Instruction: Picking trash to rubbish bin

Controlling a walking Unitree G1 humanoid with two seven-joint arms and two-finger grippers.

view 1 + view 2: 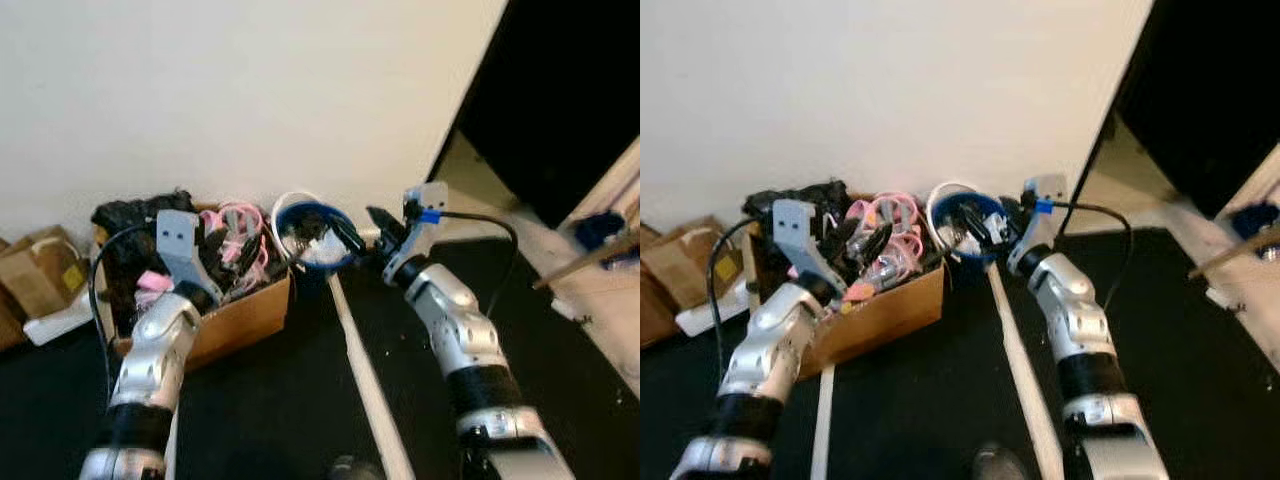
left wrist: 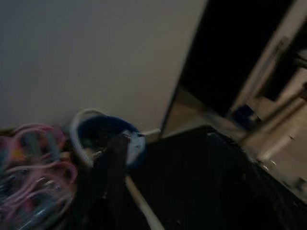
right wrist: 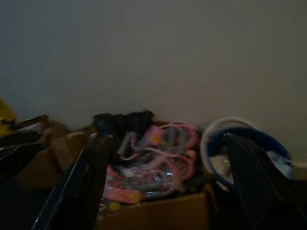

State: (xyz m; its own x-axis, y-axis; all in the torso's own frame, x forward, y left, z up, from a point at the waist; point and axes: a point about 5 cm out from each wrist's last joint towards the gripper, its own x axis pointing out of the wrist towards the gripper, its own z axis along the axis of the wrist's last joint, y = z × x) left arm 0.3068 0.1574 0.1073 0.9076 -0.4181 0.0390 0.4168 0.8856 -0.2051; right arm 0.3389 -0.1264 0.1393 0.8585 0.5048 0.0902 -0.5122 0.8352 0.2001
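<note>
Legible text, labels, brands, numbers, signs: none in any view. Cardboard box (image 1: 890, 305), outer face: plain brown, no print made out. Blue bin (image 1: 318, 238): no marking visible. Small box at far left (image 1: 40, 270): carries a yellow patch, too small and blurred to read. Both wrist views are too dark and soft for lettering.

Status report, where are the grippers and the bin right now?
Right gripper open at blue bin rim. Left gripper over cardboard box of pink clutter, fingers unclear. White strip on floor below the bin.
</note>
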